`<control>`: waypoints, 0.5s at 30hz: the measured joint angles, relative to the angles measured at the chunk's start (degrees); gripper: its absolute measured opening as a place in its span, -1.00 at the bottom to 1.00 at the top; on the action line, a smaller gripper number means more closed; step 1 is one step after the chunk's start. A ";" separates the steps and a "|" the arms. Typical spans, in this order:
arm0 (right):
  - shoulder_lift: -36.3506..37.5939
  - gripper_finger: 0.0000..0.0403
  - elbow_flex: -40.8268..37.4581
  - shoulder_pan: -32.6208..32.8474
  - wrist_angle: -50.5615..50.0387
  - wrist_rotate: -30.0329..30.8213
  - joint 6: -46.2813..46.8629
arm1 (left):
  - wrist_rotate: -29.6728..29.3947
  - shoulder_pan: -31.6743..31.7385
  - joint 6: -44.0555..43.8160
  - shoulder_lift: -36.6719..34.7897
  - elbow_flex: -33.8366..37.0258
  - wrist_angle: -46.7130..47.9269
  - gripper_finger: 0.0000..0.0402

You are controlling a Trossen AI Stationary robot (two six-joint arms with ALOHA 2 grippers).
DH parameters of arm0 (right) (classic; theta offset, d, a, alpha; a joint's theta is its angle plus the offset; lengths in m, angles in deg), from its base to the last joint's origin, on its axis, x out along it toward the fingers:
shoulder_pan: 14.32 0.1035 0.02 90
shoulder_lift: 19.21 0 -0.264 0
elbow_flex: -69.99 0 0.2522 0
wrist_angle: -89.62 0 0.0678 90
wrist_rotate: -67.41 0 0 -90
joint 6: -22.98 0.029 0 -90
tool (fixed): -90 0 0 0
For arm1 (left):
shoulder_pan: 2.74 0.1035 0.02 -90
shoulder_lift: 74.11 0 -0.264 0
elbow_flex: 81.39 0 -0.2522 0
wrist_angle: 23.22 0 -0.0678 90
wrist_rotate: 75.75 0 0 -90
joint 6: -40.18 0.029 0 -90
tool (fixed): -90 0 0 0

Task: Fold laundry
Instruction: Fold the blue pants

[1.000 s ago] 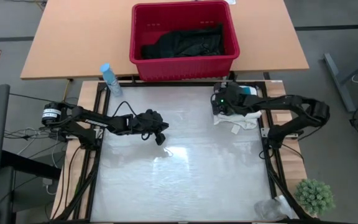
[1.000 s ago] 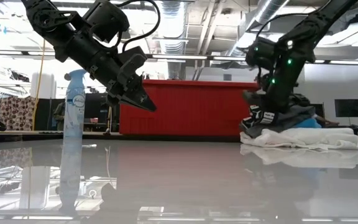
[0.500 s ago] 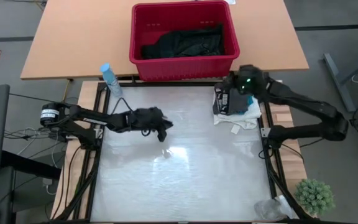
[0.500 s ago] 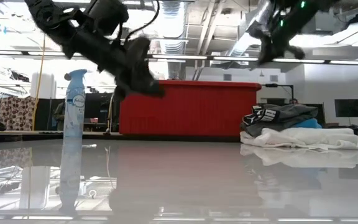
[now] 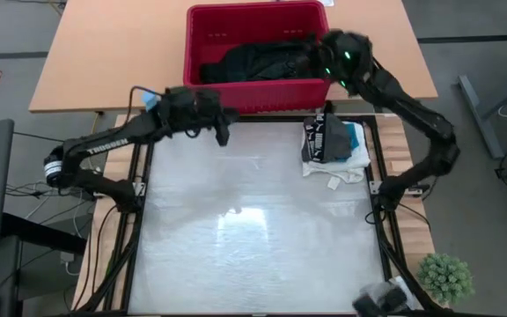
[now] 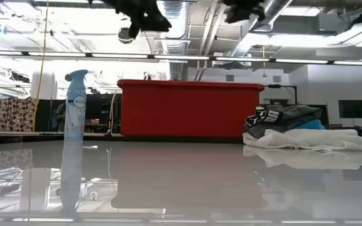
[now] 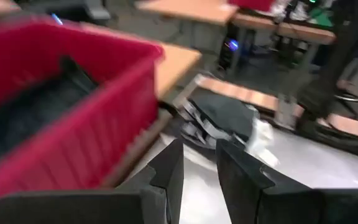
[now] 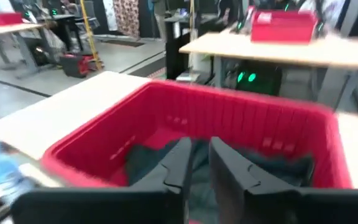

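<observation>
Both arms have left their places over the table and gone up to its far edge. A second ago the left gripper (image 5: 221,123) hung low over the shiny table (image 5: 253,229) and the right gripper (image 5: 317,55) sat on the folded pile (image 5: 333,145). Now the left one is near the front wall of the red basket (image 5: 258,92), and the right one is above the basket's right side. In the low view both are now high up at the top edge, and the pile sits alone.

Each gripper's two fingers stand a little apart with a thin gap (you can see it in both wrist views). Neither one holds anything.

More laundry waits in the basket: black clothes (image 5: 258,62) lie in a lump inside. The folded pile, white at the bottom with dark grey and a bit of teal on top, rests at the far right of the table. A spray bottle (image 6: 74,135) stands at the far left.

The black clothes look soft, light and floppy. They will likely sag and bunch when lifted. I think a good place to pinch is a raised fold on top of the lump.
</observation>
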 joint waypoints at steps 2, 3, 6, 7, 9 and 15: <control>-4.56 -0.48 6.51 -1.98 -1.18 -0.59 -3.33 | -1.38 0.97 1.93 0.13 -2.31 1.42 -0.58; -6.93 -0.43 9.63 -3.08 -1.64 -0.92 -4.68 | -2.08 1.58 2.44 0.13 -2.90 1.66 -0.58; -13.37 -0.29 18.80 -7.28 -3.83 -2.54 -6.24 | -3.50 3.50 2.94 0.13 -3.63 1.23 -0.58; -15.90 -0.25 21.59 -8.84 -4.17 -3.03 -6.52 | -3.63 4.41 2.90 0.13 -3.75 1.23 -0.58; -20.50 -0.18 26.49 -12.06 -4.51 -4.50 -6.76 | -3.84 6.17 1.79 0.13 -3.82 1.21 -0.58; -35.24 -0.01 37.81 -19.56 -1.78 -8.81 -6.73 | -8.10 11.27 -3.53 0.48 -3.55 1.58 -0.58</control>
